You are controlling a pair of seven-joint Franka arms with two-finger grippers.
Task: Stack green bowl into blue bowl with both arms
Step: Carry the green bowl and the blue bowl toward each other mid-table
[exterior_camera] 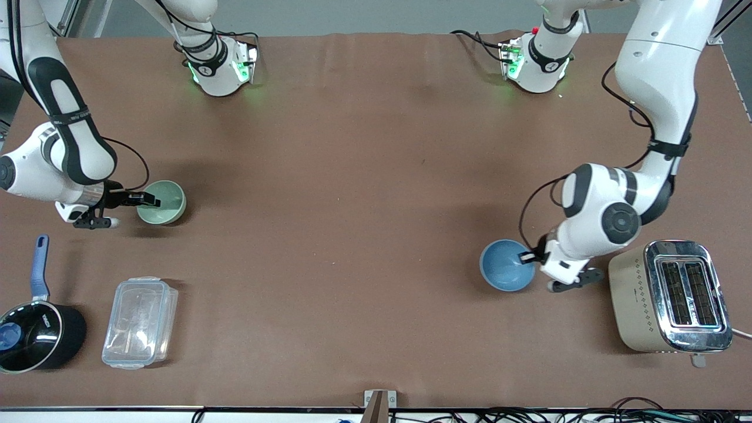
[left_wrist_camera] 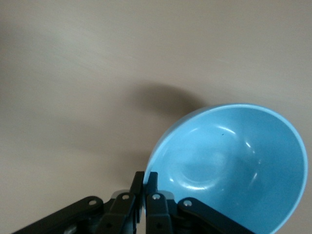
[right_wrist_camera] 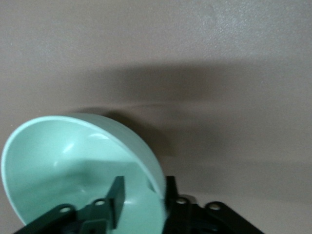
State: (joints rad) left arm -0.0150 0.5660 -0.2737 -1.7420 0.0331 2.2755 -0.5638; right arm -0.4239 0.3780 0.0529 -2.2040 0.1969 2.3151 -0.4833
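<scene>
The green bowl (exterior_camera: pixel 165 204) sits on the table at the right arm's end. My right gripper (exterior_camera: pixel 154 200) is open and straddles its rim: in the right wrist view (right_wrist_camera: pixel 144 192) one finger is inside the green bowl (right_wrist_camera: pixel 63 161), the other outside, with a gap to the wall. The blue bowl (exterior_camera: pixel 504 265) sits at the left arm's end, beside the toaster. My left gripper (exterior_camera: pixel 524 256) is shut on its rim; in the left wrist view (left_wrist_camera: pixel 146 181) the two fingers pinch the edge of the blue bowl (left_wrist_camera: pixel 234 170).
A beige and chrome toaster (exterior_camera: pixel 670 296) stands close to the left gripper, toward the left arm's end. A black saucepan with a blue handle (exterior_camera: pixel 35 335) and a clear lidded plastic box (exterior_camera: pixel 140 322) lie nearer to the front camera than the green bowl.
</scene>
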